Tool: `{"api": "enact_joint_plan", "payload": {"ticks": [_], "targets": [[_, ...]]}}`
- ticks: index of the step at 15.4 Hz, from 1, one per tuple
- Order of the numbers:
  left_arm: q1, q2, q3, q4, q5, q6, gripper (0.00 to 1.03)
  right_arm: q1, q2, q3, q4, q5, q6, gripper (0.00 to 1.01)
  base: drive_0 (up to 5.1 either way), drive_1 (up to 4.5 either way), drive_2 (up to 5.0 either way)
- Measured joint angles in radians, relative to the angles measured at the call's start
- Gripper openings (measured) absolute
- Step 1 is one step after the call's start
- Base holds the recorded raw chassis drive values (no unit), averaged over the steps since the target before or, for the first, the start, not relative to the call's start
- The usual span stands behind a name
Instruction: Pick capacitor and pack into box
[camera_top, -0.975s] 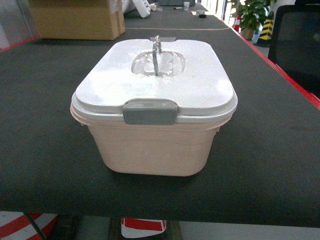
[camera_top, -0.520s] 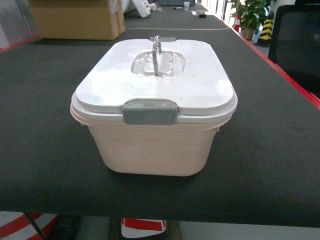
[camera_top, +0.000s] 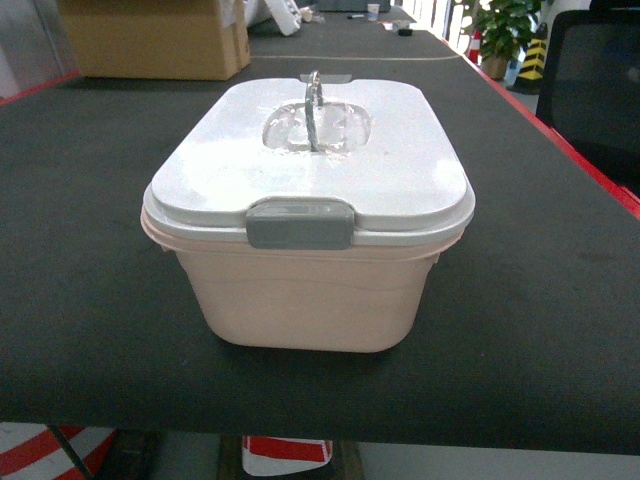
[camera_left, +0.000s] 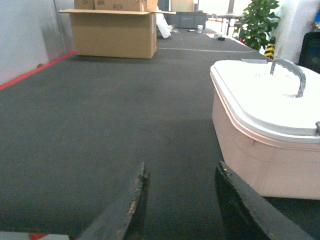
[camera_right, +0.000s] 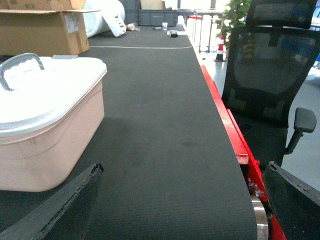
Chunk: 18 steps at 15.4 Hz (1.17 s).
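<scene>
Nothing has moved since the earlier frames: the box (camera_top: 308, 225) sits in the same spot near the front edge of the dark table (camera_top: 90, 300), its white lid (camera_top: 310, 165) shut, the grey latch (camera_top: 300, 223) down at the front and the grey handle (camera_top: 313, 95) standing upright in the lid's recess. Neither arm shows in the head view. From the left wrist, the left gripper (camera_left: 180, 205) hangs low over the mat with its two dark fingers (camera_left: 131, 200) spread apart and nothing between them; the box lies just to its right. From the right wrist, the right gripper (camera_right: 185, 205) is also spread wide and holds nothing, with one finger (camera_right: 65, 205) near the box's corner and the other out past the table's red edge (camera_right: 232, 135). A black office chair (camera_right: 272, 75) stands beside that edge. A brown cardboard carton (camera_top: 155, 38) rests at the far left of the table, and a potted plant (camera_top: 500, 30) stands beyond the far right. No capacitor can be seen in any view.
</scene>
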Motion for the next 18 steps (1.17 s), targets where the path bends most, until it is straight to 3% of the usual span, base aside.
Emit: {"api": "enact_joint_plan", "payload": {"ticks": [6,18], "targets": [[0.000,0.000,0.000,0.000,0.000,0.001,0.99,0.000,0.000,0.000,0.000,0.000,0.000,0.98,0.0,0.00,0.0],[0.000,0.000,0.000,0.000,0.000,0.001,0.98,0.000,0.000,0.000,0.000,0.000,0.000,0.98,0.0,0.00,0.0]]}}
